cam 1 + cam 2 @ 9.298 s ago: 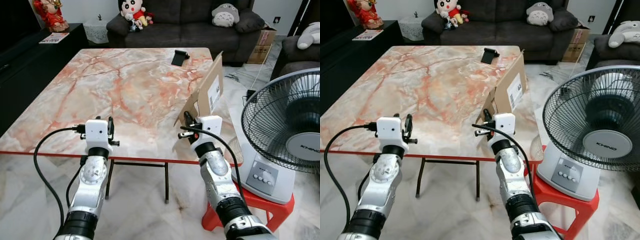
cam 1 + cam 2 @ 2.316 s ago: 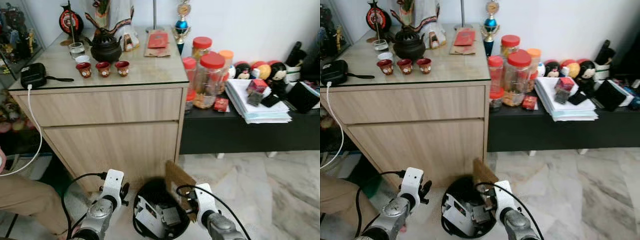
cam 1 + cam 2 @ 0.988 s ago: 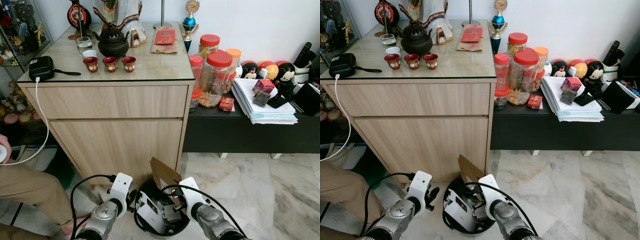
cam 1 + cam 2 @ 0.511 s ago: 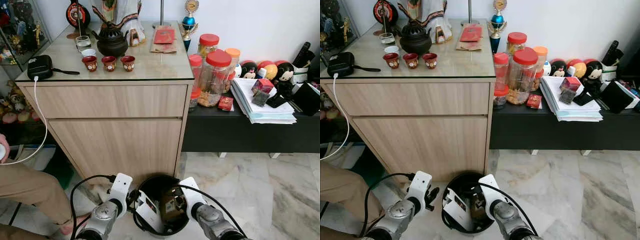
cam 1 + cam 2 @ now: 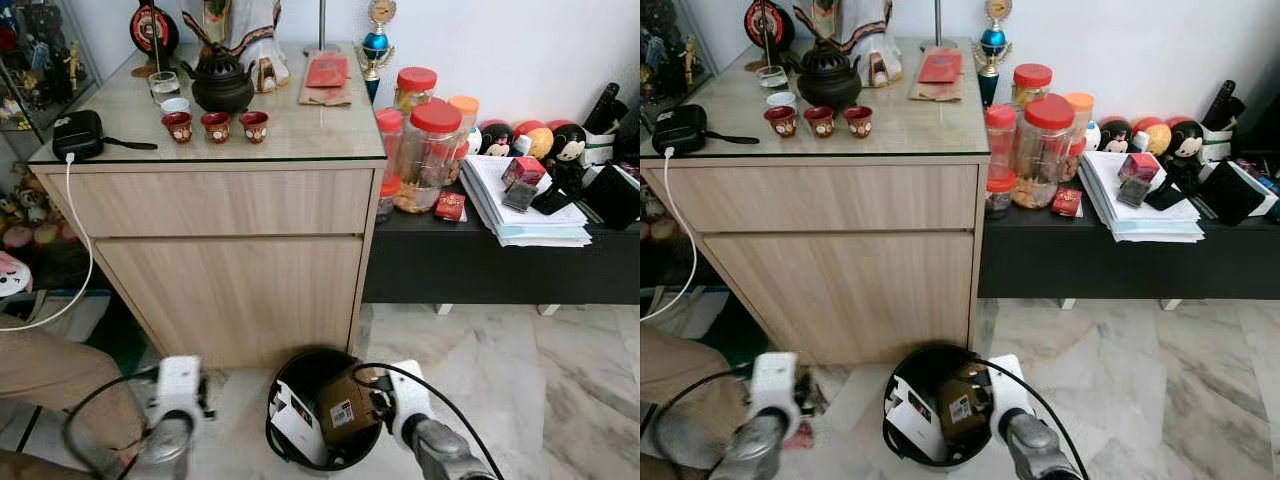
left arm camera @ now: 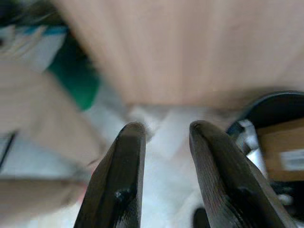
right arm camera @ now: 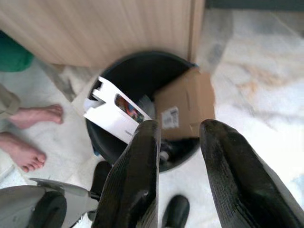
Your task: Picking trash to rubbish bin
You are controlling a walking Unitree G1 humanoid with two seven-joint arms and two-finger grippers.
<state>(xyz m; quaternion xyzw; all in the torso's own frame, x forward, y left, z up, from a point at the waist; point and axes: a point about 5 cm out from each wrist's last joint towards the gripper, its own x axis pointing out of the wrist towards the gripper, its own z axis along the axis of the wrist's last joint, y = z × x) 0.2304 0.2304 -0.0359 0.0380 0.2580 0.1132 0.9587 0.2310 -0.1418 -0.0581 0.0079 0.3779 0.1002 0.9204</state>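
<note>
A black round rubbish bin (image 5: 298,360) stands on the floor before the wooden cabinet. Inside it lie a brown cardboard piece with a white label (image 5: 345,410) and a white printed box (image 5: 296,427). My right gripper (image 7: 180,128) hangs just above the bin's right side, open, with the cardboard (image 7: 183,107) lying loose below its fingers. In the left eye view its white wrist sits beside the bin's right rim. My left gripper (image 6: 166,128) is open and holds nothing, off to the left of the bin (image 6: 270,107) over the floor. Its arm is blurred.
The wooden cabinet (image 5: 230,270) rises right behind the bin, with a black low shelf (image 5: 500,265) to its right. A person's leg (image 5: 40,365) and bare feet (image 7: 28,118) are close on the left. Marble floor (image 5: 540,370) opens to the right.
The cardboard stood upright in my right gripper earlier; it now lies in the bin, let go. The right gripper has drawn back rightward. My left arm has swung left, away from the bin.
</note>
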